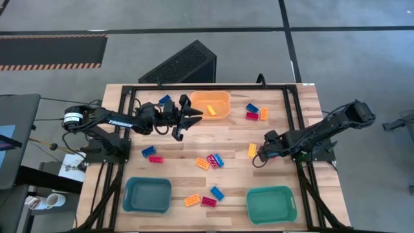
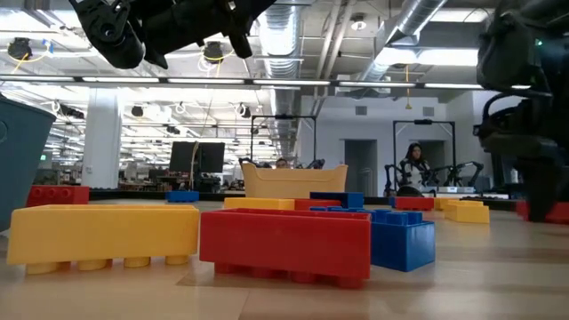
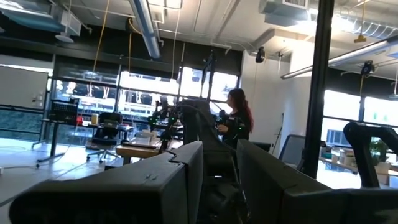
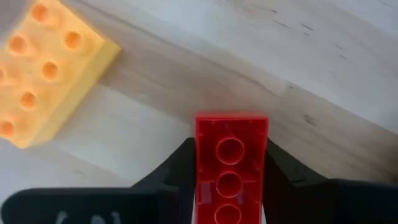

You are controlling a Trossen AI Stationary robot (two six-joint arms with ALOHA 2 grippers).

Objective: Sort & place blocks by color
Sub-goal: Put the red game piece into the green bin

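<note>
Small studded bricks in red, blue and yellow-orange lie scattered over the wooden table point(image 1: 233, 139). One yellow brick point(image 1: 211, 110) lies inside the orange bin point(image 1: 220, 97). My left gripper point(image 1: 192, 116) hovers open and holding nothing beside that bin's left wall; its wrist view looks level into the room past its fingers point(image 3: 180, 180). My right gripper point(image 1: 260, 157) is low over the table right of centre, shut on a red brick point(image 4: 231, 155). A yellow-orange brick point(image 4: 43, 68) lies on the table next to it point(image 1: 252, 150). My right gripper pinches the red brick by its two long sides point(image 4: 200, 146), one finger point(image 4: 177, 168) on each, lying across its width. The fingers come from above, pointing down. The hollow underside is turned toward the wrist camera. Whether the brick rests on the table or hangs clear, I cannot tell.
Two teal bins stand near the front edge, one left point(image 1: 147, 195) and one right point(image 1: 272, 204). Loose bricks cluster at the centre point(image 1: 212, 160), between the teal bins point(image 1: 207, 197), at the left point(image 1: 152, 154) and right of the orange bin point(image 1: 256, 112). A person point(image 3: 236, 121) stands far behind the table.
</note>
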